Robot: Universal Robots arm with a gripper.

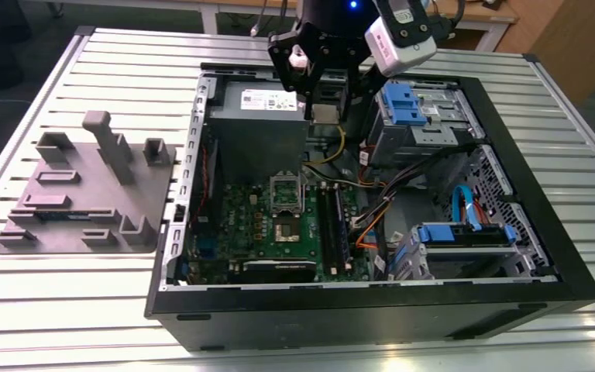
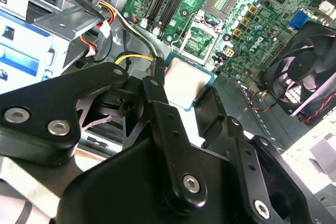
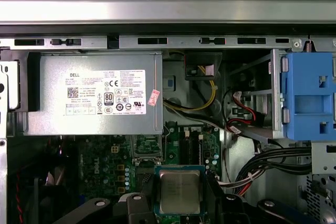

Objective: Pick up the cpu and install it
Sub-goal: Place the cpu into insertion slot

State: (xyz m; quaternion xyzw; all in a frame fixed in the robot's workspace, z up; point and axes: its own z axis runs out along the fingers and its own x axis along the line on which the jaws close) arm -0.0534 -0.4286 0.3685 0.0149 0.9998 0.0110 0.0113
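The cpu (image 1: 325, 114), a small square chip with a silver-grey top, hangs above the far end of the open computer case (image 1: 545, 256), beside the power supply's edge. My gripper (image 1: 324, 97) is shut on the cpu, with a black finger on each of two opposite sides. Both wrist views show the cpu (image 2: 184, 80) (image 3: 179, 191) clamped between the fingers (image 2: 157, 85) (image 3: 214, 190). The open socket (image 1: 285, 221) lies on the green motherboard, nearer the exterior camera than the gripper. In the second wrist view the socket (image 2: 202, 38) sits beyond the chip.
The grey power supply box (image 1: 258, 128) (image 3: 94, 93) stands by the gripper. Blue drive caddies (image 1: 406, 105) (image 1: 463, 232) and loose cables (image 1: 380, 209) fill the case's right in the exterior view. A black fan (image 2: 302, 72) borders the board. A grey moulded tray (image 1: 86, 194) rests outside.
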